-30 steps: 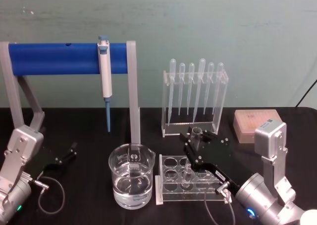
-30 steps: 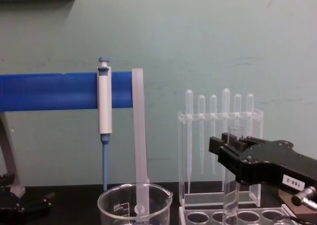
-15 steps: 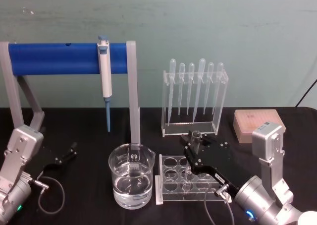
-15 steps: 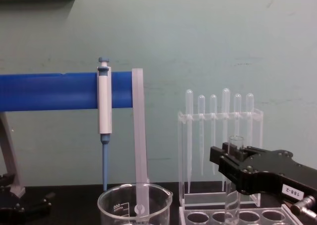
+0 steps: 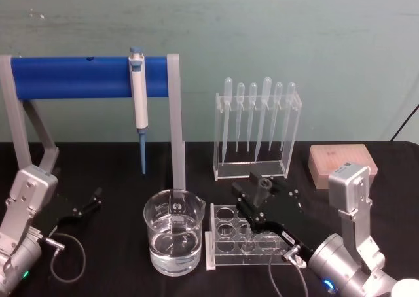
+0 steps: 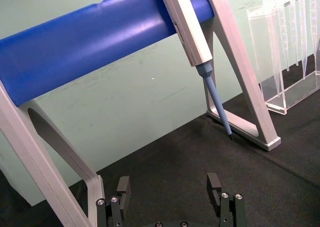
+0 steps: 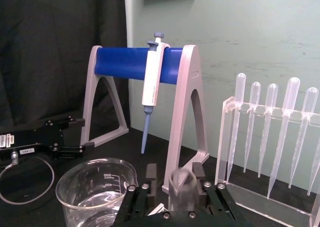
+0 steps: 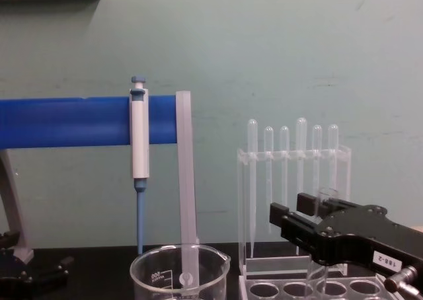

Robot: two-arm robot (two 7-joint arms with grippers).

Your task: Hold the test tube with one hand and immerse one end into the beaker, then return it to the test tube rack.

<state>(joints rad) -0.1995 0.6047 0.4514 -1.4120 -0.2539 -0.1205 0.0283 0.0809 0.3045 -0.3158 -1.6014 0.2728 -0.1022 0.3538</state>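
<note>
A blue-barred stand point(image 5: 85, 76) carries a pipettor point(image 5: 138, 94) at the back left. The beaker point(image 5: 173, 240), part filled, sits just left of the rack point(image 5: 226, 243). Over the rack, the right gripper point(image 5: 255, 195) opens to let go of the tube point(image 8: 327, 201). The left gripper point(image 6: 170, 187) rests spread wide at far left.

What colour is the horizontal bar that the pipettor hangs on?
Blue, on grey legs; the bar holding the pipettor shows best in the head view.

beaker point(image 5: 173, 240) just beside tube rack point(image 5: 226, 243), pipette stand point(image 5: 258, 129) behind, bare table point(image 5: 111, 173) leftward
</note>
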